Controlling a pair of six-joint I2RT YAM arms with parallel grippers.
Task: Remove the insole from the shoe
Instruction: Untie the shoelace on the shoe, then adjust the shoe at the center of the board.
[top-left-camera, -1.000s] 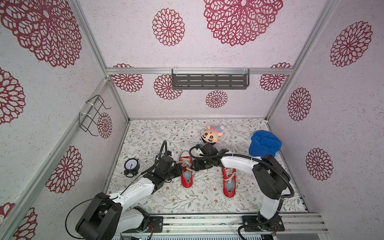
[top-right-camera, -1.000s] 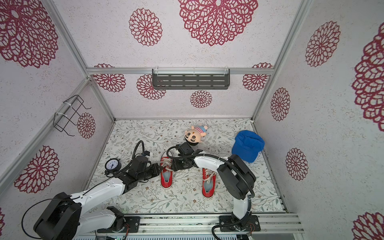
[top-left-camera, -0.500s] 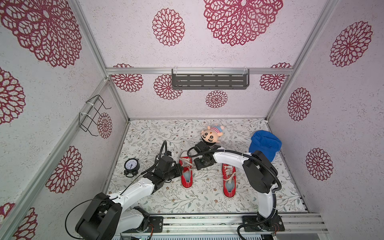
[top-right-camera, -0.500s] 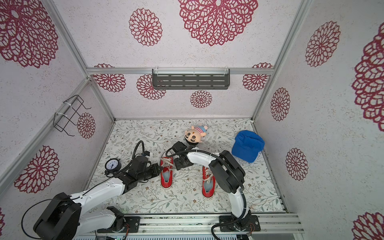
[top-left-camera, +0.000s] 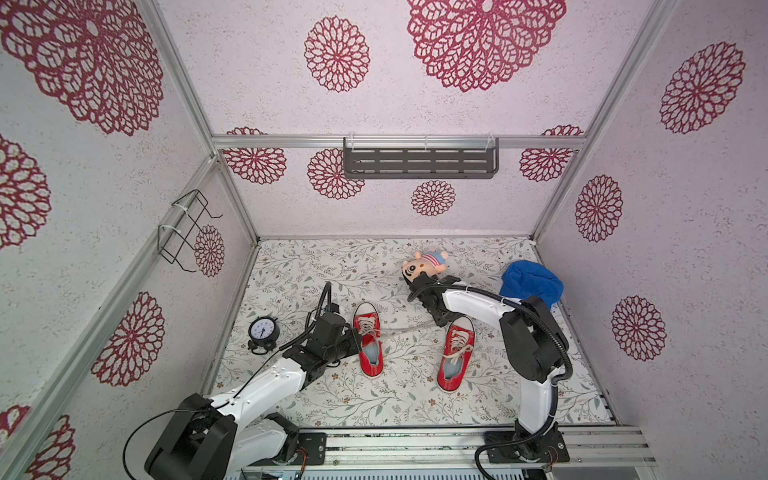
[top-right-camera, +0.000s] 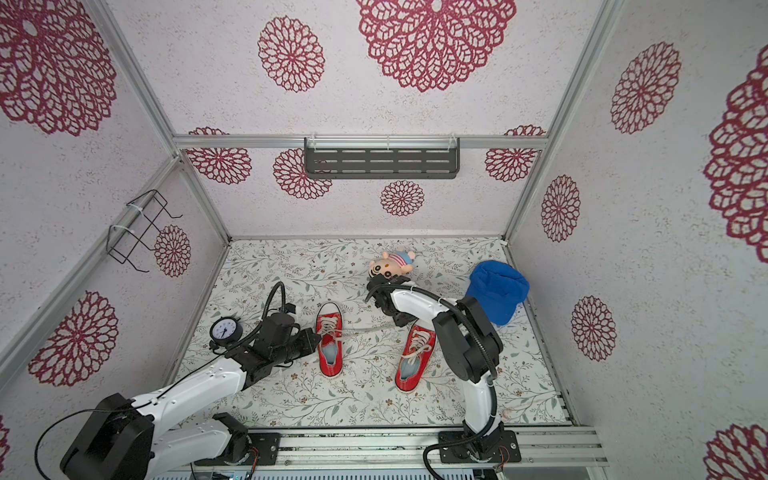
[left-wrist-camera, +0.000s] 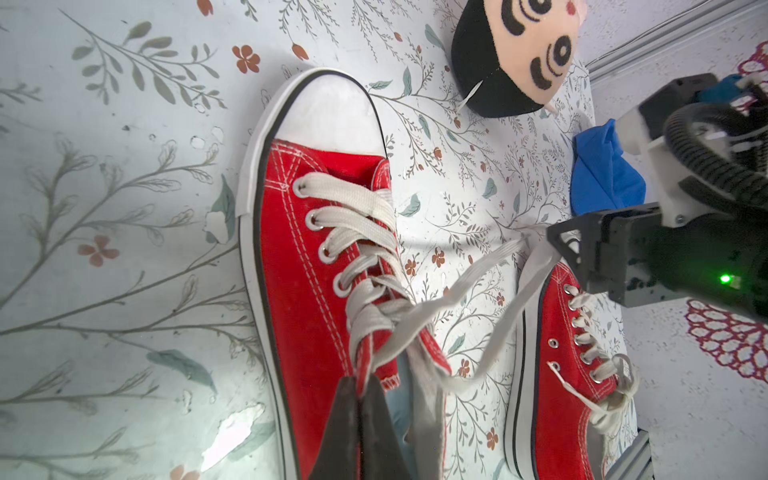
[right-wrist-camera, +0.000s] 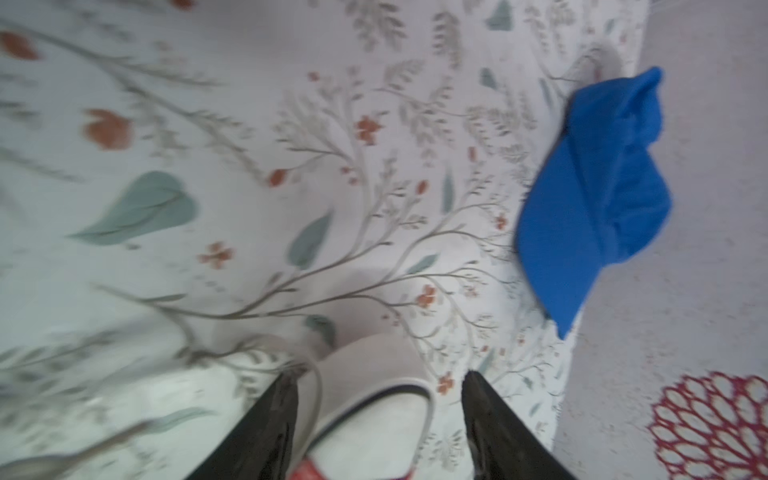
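Two red sneakers lie on the floral mat. The left shoe (top-left-camera: 369, 345) (left-wrist-camera: 299, 257) shows a pale blue insole (top-left-camera: 372, 354) (left-wrist-camera: 400, 415) inside its opening. My left gripper (top-left-camera: 356, 335) (left-wrist-camera: 360, 383) is shut on the red edge of that shoe's opening, beside the laces. A white lace (top-left-camera: 405, 330) (left-wrist-camera: 478, 270) stretches from this shoe towards my right gripper (top-left-camera: 443, 322) (right-wrist-camera: 378, 376). The right gripper is open, its fingers on either side of the white toe cap (right-wrist-camera: 374, 419) of the right shoe (top-left-camera: 455, 357); the lace passes by one finger.
A plush doll head (top-left-camera: 424, 266) lies just behind the right arm. At the back right sits a blue cap (top-left-camera: 532, 282), and a small black clock (top-left-camera: 262, 330) stands at the left. The left wall holds a wire basket (top-left-camera: 185, 228), the back wall a grey shelf (top-left-camera: 419, 162).
My right gripper has moved right, from over the left shoe's laces to the right shoe's toe, and a lace now trails out between them. The left gripper has kept its grip.
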